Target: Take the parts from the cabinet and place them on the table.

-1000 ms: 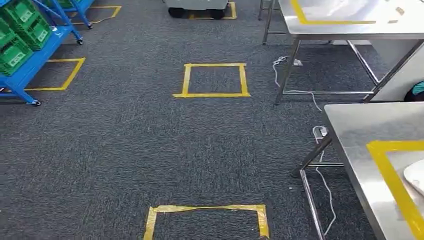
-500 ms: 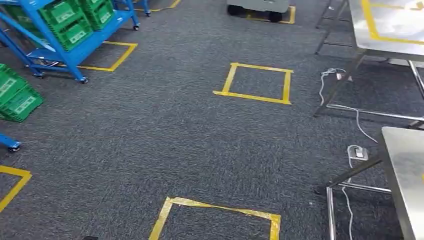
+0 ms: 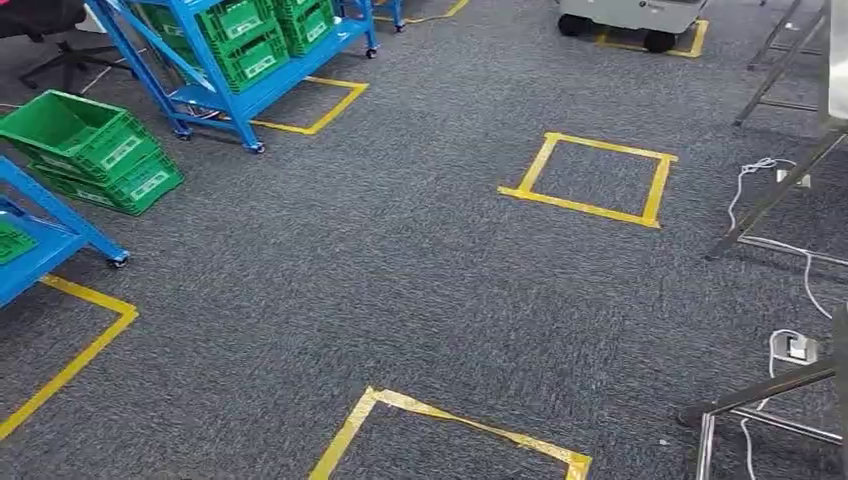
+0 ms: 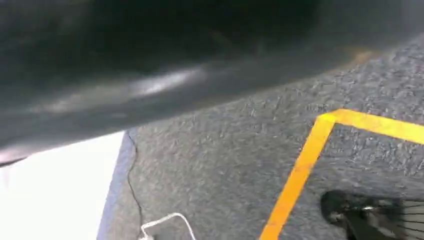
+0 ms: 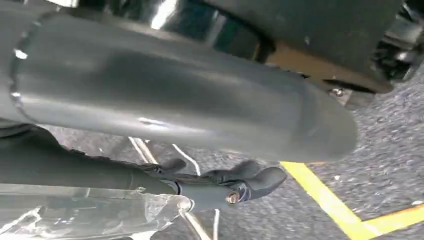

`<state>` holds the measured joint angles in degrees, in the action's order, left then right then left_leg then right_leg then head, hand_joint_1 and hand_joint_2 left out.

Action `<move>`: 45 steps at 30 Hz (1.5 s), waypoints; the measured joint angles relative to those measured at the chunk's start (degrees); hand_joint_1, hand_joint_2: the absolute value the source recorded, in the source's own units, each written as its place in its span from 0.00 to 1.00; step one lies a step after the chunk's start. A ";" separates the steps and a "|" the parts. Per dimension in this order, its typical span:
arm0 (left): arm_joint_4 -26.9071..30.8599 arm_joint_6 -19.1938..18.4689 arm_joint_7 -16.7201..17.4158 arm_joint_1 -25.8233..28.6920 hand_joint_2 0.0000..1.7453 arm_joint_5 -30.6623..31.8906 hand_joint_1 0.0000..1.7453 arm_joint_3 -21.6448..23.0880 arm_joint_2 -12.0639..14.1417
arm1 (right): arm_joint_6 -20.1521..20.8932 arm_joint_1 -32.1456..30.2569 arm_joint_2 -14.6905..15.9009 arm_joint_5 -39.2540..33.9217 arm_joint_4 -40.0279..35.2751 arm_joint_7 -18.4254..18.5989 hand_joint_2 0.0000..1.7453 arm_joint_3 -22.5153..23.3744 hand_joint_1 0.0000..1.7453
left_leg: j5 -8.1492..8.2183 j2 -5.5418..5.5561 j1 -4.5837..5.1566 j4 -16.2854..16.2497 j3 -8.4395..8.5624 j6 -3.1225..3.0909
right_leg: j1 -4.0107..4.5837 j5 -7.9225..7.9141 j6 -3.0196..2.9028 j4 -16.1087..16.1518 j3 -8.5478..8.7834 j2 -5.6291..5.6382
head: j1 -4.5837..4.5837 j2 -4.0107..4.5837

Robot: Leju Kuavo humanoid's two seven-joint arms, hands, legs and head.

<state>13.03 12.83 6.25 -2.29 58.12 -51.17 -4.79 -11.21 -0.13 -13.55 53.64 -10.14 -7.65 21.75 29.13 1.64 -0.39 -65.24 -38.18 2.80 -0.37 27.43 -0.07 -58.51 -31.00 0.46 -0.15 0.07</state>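
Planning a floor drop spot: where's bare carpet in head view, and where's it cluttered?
Bare: the carpet between the far taped square, the near taped square and the green crates. Crowded: blue racks on the left; table legs and white cables on the right.

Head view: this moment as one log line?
view: carpet, yellow tape squares | left: blue rack, green bins | right hand: grip unclear

The head view looks forward and down from high over the grey carpet. Both wrist views hang close above that same carpet and its yellow tape, tilted.
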 joint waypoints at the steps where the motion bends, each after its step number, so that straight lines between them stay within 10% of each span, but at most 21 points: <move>1: 0.00 0.00 -0.02 -0.16 0.00 0.02 0.00 0.00 0.00 | -0.02 -0.17 0.00 0.00 0.00 0.00 0.00 0.02 0.00 | 2.35 -0.66 -0.03 -5.33 -2.42 0.10 | 0.14 0.10 -0.15 0.00 -0.05 -1.19 | 0.00 0.00; 4: -0.02 -0.20 -0.02 0.13 0.00 0.15 0.00 0.00 -0.02 | 0.04 -0.06 0.02 0.02 0.00 0.02 0.00 0.02 0.00 | 1.38 -1.04 -0.13 -7.58 -2.88 0.21 | 0.21 0.19 -0.19 0.00 -0.05 -3.62 | -0.02 0.00; 6: -0.02 -0.20 -0.07 0.19 0.00 0.22 0.00 0.00 0.09 | 0.04 0.05 0.00 0.04 0.00 0.02 0.00 0.02 0.00 | -3.32 -2.52 -0.07 2.17 2.47 -0.02 | 0.19 0.37 0.03 0.00 0.23 -5.04 | -0.02 0.00; 7: -0.02 -0.20 -0.11 0.10 0.00 0.24 0.00 0.00 0.13 | 0.04 0.08 0.00 0.04 0.00 0.02 0.00 0.02 0.00 | -4.78 -5.71 0.11 6.97 5.29 -0.26 | 0.40 0.54 0.31 -0.01 0.45 -5.60 | -0.04 0.00; 8: -0.02 -0.20 -0.11 -0.20 0.00 0.26 0.00 0.00 0.13 | 0.02 0.03 0.02 0.04 0.00 0.00 0.00 0.02 0.00 | -4.38 -6.49 0.53 8.86 5.96 -0.48 | 0.92 1.00 0.79 -0.46 0.28 -6.22 | -0.26 0.00; 12: -0.09 -0.22 -0.13 0.11 0.00 0.26 0.00 0.00 0.11 | 0.02 0.33 0.00 0.07 -0.02 0.02 0.00 0.02 0.00 | -4.69 -3.52 0.39 9.06 5.68 -1.97 | 0.76 1.21 1.88 0.20 1.40 -8.28 | -0.04 0.00; 14: -0.09 -0.22 -0.13 0.18 0.00 0.26 0.00 0.00 0.02 | 0.02 0.37 0.00 0.07 -0.02 -0.02 0.00 0.00 0.00 | -4.95 -2.48 -0.12 9.14 5.75 -2.55 | 0.36 3.73 2.55 -3.31 -0.31 -2.32 | 0.50 -0.02; 16: -0.09 -0.22 -0.13 -0.15 0.00 0.26 0.00 0.00 0.09 | 0.02 0.07 0.02 0.04 0.00 0.02 0.00 0.00 0.00 | -5.01 -0.86 -0.17 9.13 5.58 -2.85 | 0.25 8.38 2.86 -13.31 -4.97 -0.78 | 0.66 0.00; 18: -0.09 -0.26 -0.13 -0.08 0.00 0.26 0.00 0.00 0.11 | 0.02 -0.11 0.02 0.04 0.00 0.07 0.00 0.02 0.00 | -5.03 0.81 -0.16 9.09 5.58 -2.84 | 0.25 9.16 2.95 -18.34 -7.91 -0.67 | 0.63 0.00; 21: -0.15 -0.46 -0.13 0.01 0.00 0.59 0.00 0.00 0.00 | 0.04 -0.01 0.02 0.09 0.00 0.07 0.00 0.00 0.00 | -5.12 3.61 -0.48 9.02 5.74 -2.49 | -0.06 1.85 2.88 -7.43 -3.38 0.37 | 0.63 0.00; 22: -0.15 -0.50 -0.13 -0.04 0.00 0.63 0.00 0.00 0.02 | 0.04 0.00 0.02 0.11 0.00 0.07 0.00 0.00 0.00 | -5.11 4.45 -0.56 8.91 5.67 -2.08 | -0.51 -0.32 3.11 -2.39 -1.02 3.01 | 0.68 0.00; 23: -0.15 -0.48 -0.13 -0.13 0.00 0.66 0.00 0.00 0.24 | 0.09 -0.03 0.00 0.09 0.04 0.07 0.00 0.00 0.00 | -5.10 5.16 -0.28 8.57 5.31 -1.61 | -1.02 0.72 3.25 -0.65 -0.42 6.80 | 0.79 -0.02; 27: -0.17 -0.61 -0.09 0.35 0.00 0.77 0.00 0.00 0.37 | 0.07 0.04 -0.02 0.20 0.09 0.07 0.00 0.00 0.00 | -6.21 8.00 -0.87 9.28 4.35 0.10 | -0.71 0.16 1.53 -0.53 -0.11 3.97 | 0.57 -0.02; 30: -0.24 -0.74 -0.09 0.03 0.00 0.87 0.00 0.02 0.20 | 0.07 -0.02 -0.09 0.28 0.09 0.00 0.00 0.00 0.00 | -1.65 -0.04 -0.21 2.33 1.05 0.37 | -0.49 -0.10 0.49 -0.21 -0.08 1.25 | -0.17 0.00; 33: -0.24 -0.79 -0.09 -0.32 0.00 1.05 0.00 0.02 0.17 | 0.04 -0.23 -0.07 0.42 0.09 0.02 0.00 0.00 0.00 | 2.84 -1.01 -0.24 -10.02 -4.68 0.44 | -0.15 0.12 0.17 -0.21 -0.10 -2.06 | -0.15 -0.02; 36: -0.24 -0.98 -0.07 0.05 0.00 1.07 0.00 0.02 0.22 | 0.04 -0.02 -0.07 0.46 0.09 0.00 0.00 0.00 0.00 | -2.83 -1.68 -0.21 -1.33 0.08 0.16 | -0.14 0.35 0.25 -0.21 0.20 -4.34 | -0.15 -0.02; 38: -0.24 -0.98 0.07 -0.19 0.00 1.05 0.00 0.02 0.26 | 0.02 0.03 -0.07 0.50 0.09 -0.02 0.00 0.00 0.00 | -5.19 -7.20 0.23 7.65 5.11 -0.19 | 0.35 0.75 0.81 -0.28 0.60 -5.52 | -0.26 0.00; 42: -0.26 -1.07 0.24 -0.12 0.00 1.05 0.00 0.02 0.24 | -0.02 0.20 -0.07 0.55 0.07 -0.07 0.00 0.00 0.00 | -5.04 -4.31 0.50 8.41 4.75 -1.81 | 0.68 1.22 1.89 0.18 1.49 -7.99 | 0.02 0.00; 45: -0.26 -1.07 0.26 -0.20 0.00 1.05 0.00 0.02 0.11 | -0.04 0.18 -0.07 0.57 0.07 -0.17 0.00 -0.02 0.00 | -5.53 -2.48 -0.18 8.75 4.97 -2.91 | 0.28 5.02 2.88 -5.30 -0.81 -2.06 | 0.35 0.00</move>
<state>12.76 11.76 6.51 -2.49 59.17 -51.15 -4.68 -11.26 0.05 -13.62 54.21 -10.08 -7.82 21.73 23.60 -0.84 -0.57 -56.49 -33.21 -0.11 -0.09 32.44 2.81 -63.81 -31.81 -1.60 0.20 0.06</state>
